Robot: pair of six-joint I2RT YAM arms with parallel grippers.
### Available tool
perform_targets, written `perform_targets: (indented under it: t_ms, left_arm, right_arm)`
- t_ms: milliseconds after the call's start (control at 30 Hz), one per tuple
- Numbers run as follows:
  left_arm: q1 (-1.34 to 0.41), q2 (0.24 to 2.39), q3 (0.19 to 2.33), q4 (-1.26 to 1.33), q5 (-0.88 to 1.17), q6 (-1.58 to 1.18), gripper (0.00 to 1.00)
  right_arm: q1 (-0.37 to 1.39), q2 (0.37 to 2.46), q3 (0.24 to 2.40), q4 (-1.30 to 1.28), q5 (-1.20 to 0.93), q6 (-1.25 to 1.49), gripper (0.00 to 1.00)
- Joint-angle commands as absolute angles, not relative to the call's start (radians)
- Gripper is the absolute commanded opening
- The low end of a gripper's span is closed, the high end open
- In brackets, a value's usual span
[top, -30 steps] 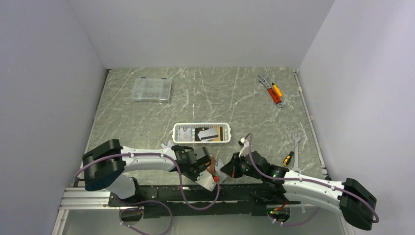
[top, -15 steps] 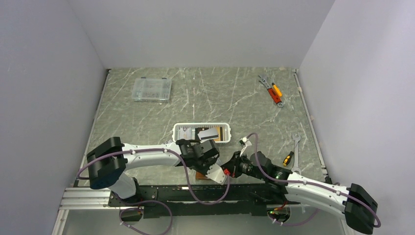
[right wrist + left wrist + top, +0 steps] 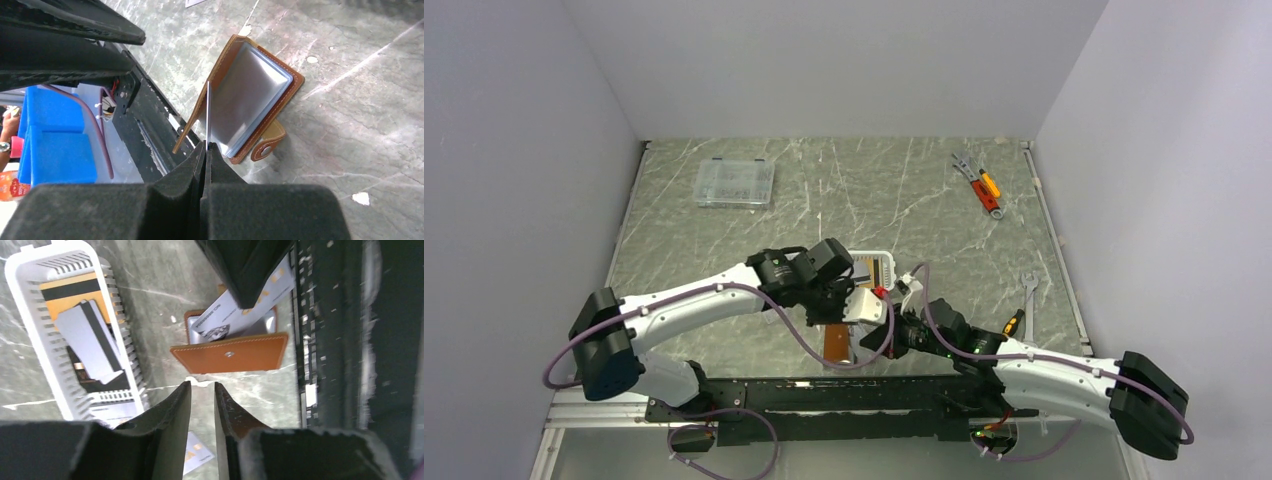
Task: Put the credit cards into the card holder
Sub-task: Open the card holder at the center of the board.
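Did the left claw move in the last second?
Yes. The left gripper went up and a little farther in, and is now at the white basket.

I see a clear compartment box [image 3: 734, 183] far-left on the table [image 3: 874, 200], a white slotted basket [image 3: 125, 347] mid-table, and hand tools [image 3: 979, 185] far-right.

L arm [image 3: 714, 295] hides most of basket [image 3: 887, 266] & pt of card holder [image 3: 836, 345].
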State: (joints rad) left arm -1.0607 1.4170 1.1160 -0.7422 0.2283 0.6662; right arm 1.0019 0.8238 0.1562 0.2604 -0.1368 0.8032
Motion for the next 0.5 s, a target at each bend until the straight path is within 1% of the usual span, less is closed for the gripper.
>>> perform_targets:
  t_ms: [0,33,67,233,333,400,467]
  left_arm:
    - [-0.992,1.366,1.123,-0.766,0.43,0.446,0.33]
    - [-0.966,1.363,1.108,-0.752,0.464,0.408,0.38]
    - [-0.939,1.362,1.096,-0.739,0.499,0.37,0.4]
    - [-0.851,1.33,1.023,-0.695,0.595,0.269,0.46]
    - [-0.817,1.312,0.983,-0.68,0.621,0.24,0.53]
    - [-0.797,1.32,0.971,-0.693,0.634,0.242,0.54]
    - [-0.776,1.331,0.968,-0.725,0.642,0.282,0.54]
  right_arm:
    - [1.018,0.848,0.214,0.338,-0.158,0.776,0.0]
    - [1.023,0.86,0.224,0.337,-0.158,0.772,0.0]
    - [1.029,0.874,0.235,0.334,-0.159,0.767,0.0]
    - [1.075,0.96,0.293,0.334,-0.151,0.745,0.0]
    - [1.097,1.008,0.325,0.327,-0.147,0.735,0.0]
    - [1.112,1.025,0.351,0.307,-0.133,0.726,0.0]
    - [1.125,1.036,0.37,0.29,-0.123,0.719,0.0]
